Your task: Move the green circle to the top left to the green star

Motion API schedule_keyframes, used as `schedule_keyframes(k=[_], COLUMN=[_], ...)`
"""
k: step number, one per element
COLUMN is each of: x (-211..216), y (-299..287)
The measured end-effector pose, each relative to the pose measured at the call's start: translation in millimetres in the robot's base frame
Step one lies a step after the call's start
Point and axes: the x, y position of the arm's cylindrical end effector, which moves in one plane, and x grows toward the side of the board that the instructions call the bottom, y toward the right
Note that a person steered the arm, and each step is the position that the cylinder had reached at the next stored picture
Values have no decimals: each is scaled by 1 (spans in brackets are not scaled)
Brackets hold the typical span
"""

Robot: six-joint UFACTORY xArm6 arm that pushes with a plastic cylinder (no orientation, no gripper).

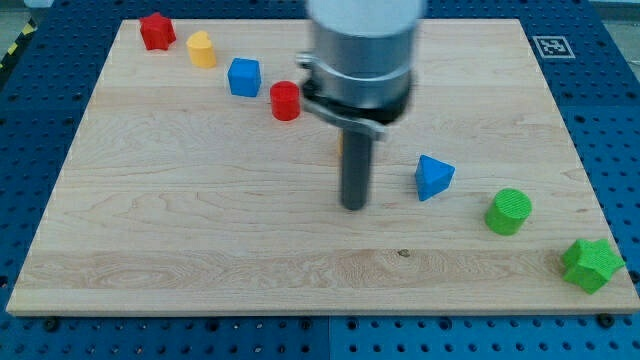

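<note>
Backdrop: blue perforated bench under a pale wooden tabletop (200, 250); a small printed marker (552, 46) sits at the tabletop's top-right corner.
Landmark: green star (591, 264), near the tabletop's bottom-right corner. All places below are given from it.
Red star (156, 30): farthest from the landmark, far up and to the view's left.
Yellow block (202, 48): far up-left, next along the diagonal row that runs down toward the landmark.
Blue cube (244, 77): far up-left, a step nearer.
Red cylinder (285, 101): up-left, just beside the arm's grey housing.
Orange sliver (340, 140): a block edge half hidden behind the rod; shape not readable.
My tip (354, 206): well left of the landmark, slightly above it, resting on bare wood and touching no block.
Blue triangle (433, 177): left and up, between my tip and the green circle.
Green circle (509, 211): near the landmark, already up and to its left, apart from it.
Fingers: none fitted, so nothing to open or close; the rod ends in a plain tip that holds nothing.
Step in hand: approach, by my reading; no contact with the green circle yet.
Next move calls for: little beyond a short nudge, keeping the circle up-left of the star, and a path skirting the blue triangle.
</note>
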Motion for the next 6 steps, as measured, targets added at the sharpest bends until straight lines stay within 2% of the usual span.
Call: schedule_keyframes(k=[1, 2, 4, 6], x=[17, 27, 23, 23], y=[45, 60, 105, 120])
